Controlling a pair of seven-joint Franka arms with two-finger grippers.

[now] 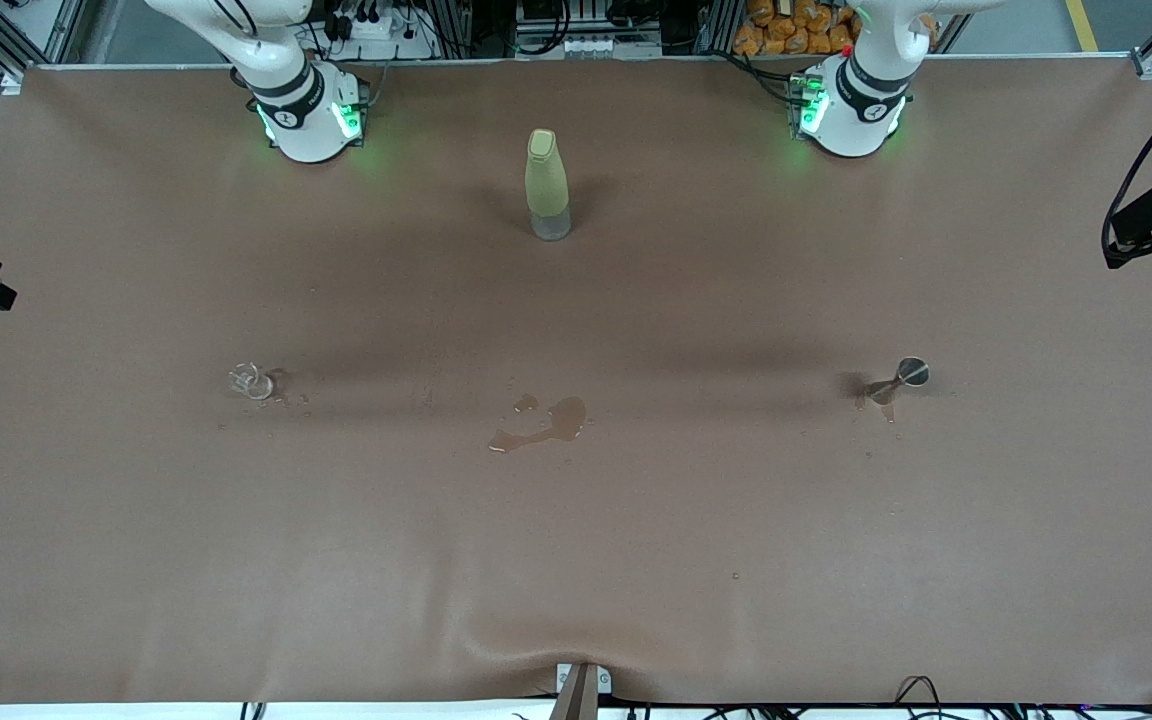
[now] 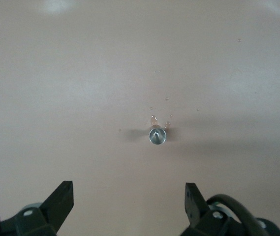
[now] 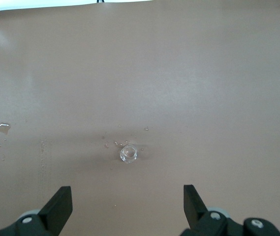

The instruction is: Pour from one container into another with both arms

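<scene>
The desk (image 1: 136, 560) carries three vessels, none of them held, so by the look of it the pour has yet to begin or has been tried and left.

The largest is a pale green bottle (image 1: 547, 185), upright and capped, standing mid-way along the desk edge where the two arm bases sit. A puddle (image 1: 546, 425) lies near the middle of the desk, nearer the front camera than the bottle (spilt liquid, though its source cannot be told).

Toward the left arm's end stands a small metal cup (image 1: 911, 373), seen from straight above in the left wrist view (image 2: 157, 135), with wet spots beside it. Toward the right arm's end sits a small clear glass (image 1: 252, 381), droplets scattered just around it (image 3: 129, 154).

The left end effector (image 2: 129, 199) hangs over the metal cup with its fingers spread wide and empty. The right end effector (image 3: 128, 201) hangs over the clear glass, likewise spread and holding nothing.

Left to do, I judge: grasp both small vessels, lift them, and tip one into the other.
</scene>
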